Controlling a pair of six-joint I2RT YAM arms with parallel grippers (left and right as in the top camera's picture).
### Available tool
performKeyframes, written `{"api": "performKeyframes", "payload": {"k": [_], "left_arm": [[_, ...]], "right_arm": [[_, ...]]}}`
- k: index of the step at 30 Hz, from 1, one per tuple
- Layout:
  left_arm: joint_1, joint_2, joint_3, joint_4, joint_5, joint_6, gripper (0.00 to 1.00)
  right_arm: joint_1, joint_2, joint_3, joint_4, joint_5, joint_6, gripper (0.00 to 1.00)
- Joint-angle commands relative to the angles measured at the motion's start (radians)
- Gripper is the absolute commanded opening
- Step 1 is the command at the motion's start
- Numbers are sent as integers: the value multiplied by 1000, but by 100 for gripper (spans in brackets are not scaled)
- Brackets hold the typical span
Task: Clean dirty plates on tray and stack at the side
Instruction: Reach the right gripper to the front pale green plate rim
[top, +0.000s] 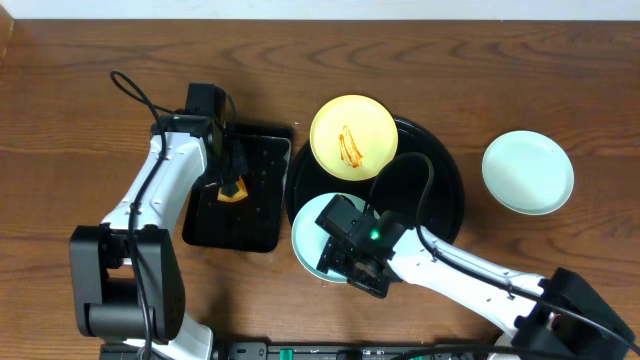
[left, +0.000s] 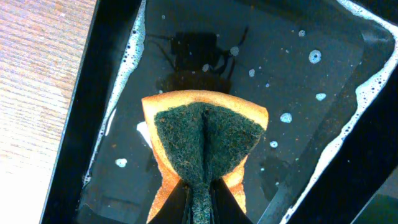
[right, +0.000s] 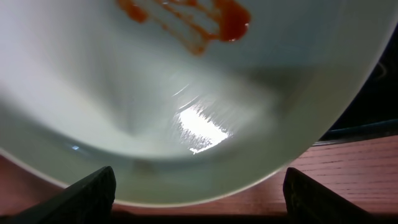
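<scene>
- Wood-grain table (top: 80, 120) carries everything, with the round black tray (top: 440, 190) set right of centre.
- Just left of the round tray, touching or nearly so, sits a rectangular black tray (top: 265, 165) holding shallow water edged with foam (left: 127, 56).
- Over that water the left gripper (left: 199, 199) is clamped on a sponge (left: 205, 140), folding its dark green scouring face inward, orange backing outside.
- On the round tray's far-left part lies the pale yellow plate (top: 375, 125), streaked with orange sauce (top: 350, 145).
- At the round tray's near-left edge a mint plate (top: 308, 235) overhangs the rim; red-orange sauce (right: 186, 18) marks it.
- Above that plate's near rim the right gripper (right: 202, 199) hangs, fingers (right: 93, 190) spread wide, gripping nothing.
- Right of the round tray, apart on bare wood, rests a second mint plate (top: 528, 172), unmarked.
</scene>
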Motion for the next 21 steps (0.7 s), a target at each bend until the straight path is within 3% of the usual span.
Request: {"api": "performKeyframes", "payload": {"k": [1,4,11,21], "left_arm": [[4,-15,-7,-5,-2,13,8],[4,-15,-7,-5,-1,13,8],[4,-15,-7,-5,-1,13,8],[4,-15,-7,-6,-1,13,8]], "right_arm": [[17,20,-5,-1,-9,37,84],[17,35,-5,-1,-23,44,81],[16,42,-5,-1,-23,43,46],[8,42,-5,-18,-22,42,21]]}}
